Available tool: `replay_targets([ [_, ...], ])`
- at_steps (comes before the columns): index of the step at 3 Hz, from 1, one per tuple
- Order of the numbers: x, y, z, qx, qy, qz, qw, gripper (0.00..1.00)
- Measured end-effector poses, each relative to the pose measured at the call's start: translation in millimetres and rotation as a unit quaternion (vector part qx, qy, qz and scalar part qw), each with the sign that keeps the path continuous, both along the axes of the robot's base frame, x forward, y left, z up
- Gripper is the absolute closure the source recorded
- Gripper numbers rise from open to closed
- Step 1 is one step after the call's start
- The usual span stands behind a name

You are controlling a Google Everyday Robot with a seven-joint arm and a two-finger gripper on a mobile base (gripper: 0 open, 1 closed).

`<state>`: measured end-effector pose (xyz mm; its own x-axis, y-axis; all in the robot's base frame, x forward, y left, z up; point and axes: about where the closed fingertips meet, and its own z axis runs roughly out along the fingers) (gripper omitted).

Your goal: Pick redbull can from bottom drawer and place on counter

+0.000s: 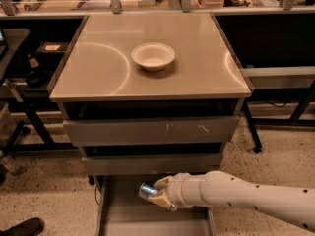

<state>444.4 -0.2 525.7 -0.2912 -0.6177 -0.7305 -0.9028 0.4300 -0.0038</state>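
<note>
1. Camera view, lower middle of the frame: two-finger beige gripper (155, 193) at the end of a thick white arm (246, 193) that entered from the lower right edge. The gripper sat over the open drawer, just below the front of the drawer above it.
2. Jaws: closed around the can, one finger above it and one below.
3. Small slim silver-and-blue metal redbull can (145, 190): held in the gripper, lying on its side, with its round shiny end turned toward the left of the frame. It was within the drawer opening; whether it touched the drawer floor could not be told.
4. Wide shallow grey metal bottom drawer (130, 219): pulled out at the bottom of the frame, flat grey floor and low sides visible, its front cut off by the lower edge.
5. Two scuffed grey metal upper drawers (150, 131): closed, stacked above the open one in the middle of the frame.
6. Large square glossy beige-grey counter (202, 65): top of the cabinet, upper half of the frame, marked with faint curved arcs.
7. Round white bowl (153, 57): upright on the counter, near its centre, well apart from the can.
8. Speckled pale floor (49, 191): either side of the cabinet.
9. Dark shoe (22, 227): lower left corner, on the floor.
</note>
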Motion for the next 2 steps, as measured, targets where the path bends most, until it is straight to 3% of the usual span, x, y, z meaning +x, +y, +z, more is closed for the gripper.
replay_targets([
  [2,2.6,-14.1,83.0,-0.036,-0.037,-0.022,0.9984,1.0],
])
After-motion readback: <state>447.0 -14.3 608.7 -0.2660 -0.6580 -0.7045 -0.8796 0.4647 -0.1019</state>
